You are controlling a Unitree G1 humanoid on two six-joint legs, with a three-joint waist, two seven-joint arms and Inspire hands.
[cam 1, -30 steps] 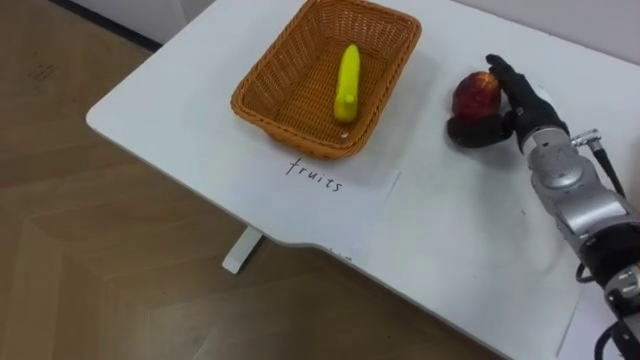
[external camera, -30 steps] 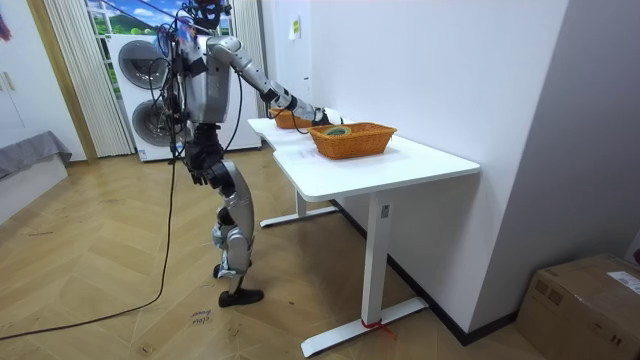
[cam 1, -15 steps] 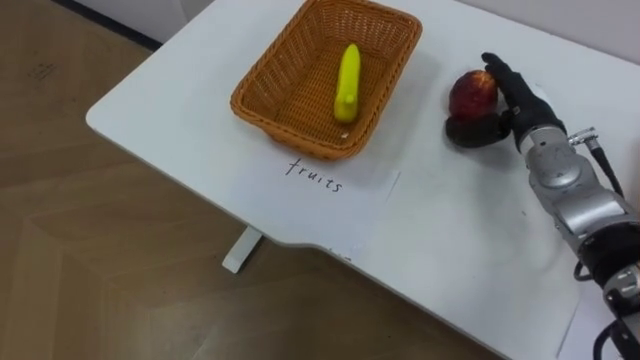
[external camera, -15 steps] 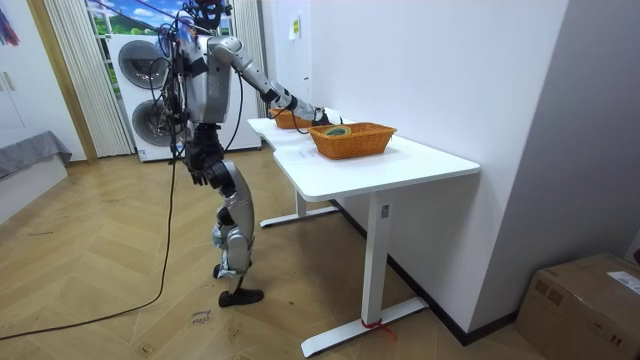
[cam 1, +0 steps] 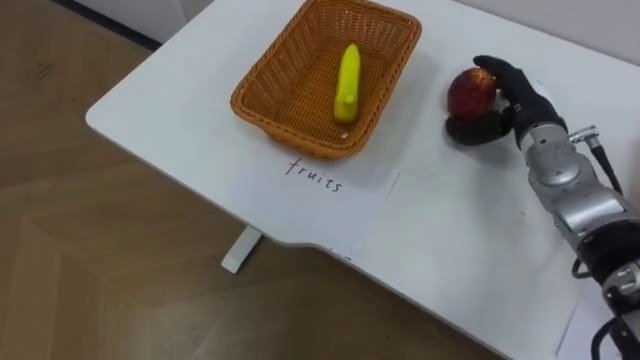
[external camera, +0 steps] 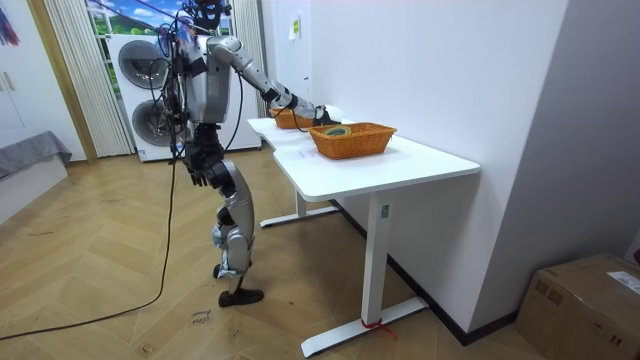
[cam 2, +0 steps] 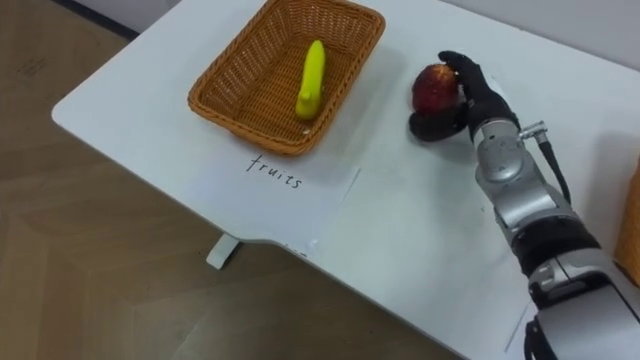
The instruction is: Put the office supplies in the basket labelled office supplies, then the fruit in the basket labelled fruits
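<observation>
Curling tighter round the red apple [cam 1: 468,92], right hand [cam 1: 518,98] grasping it, banana [cam 1: 347,82] unmoved in basket [cam 1: 262,88].

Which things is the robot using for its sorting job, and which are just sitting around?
For the job:
apple, held in the right hand
banana, lying in the fruit basket
paper label
second basket

Just sitting around:
washing machines
cardboard box

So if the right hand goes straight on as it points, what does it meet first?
The apple, which the right hand is curled round; the fruit basket lies left of that line, I think.
</observation>
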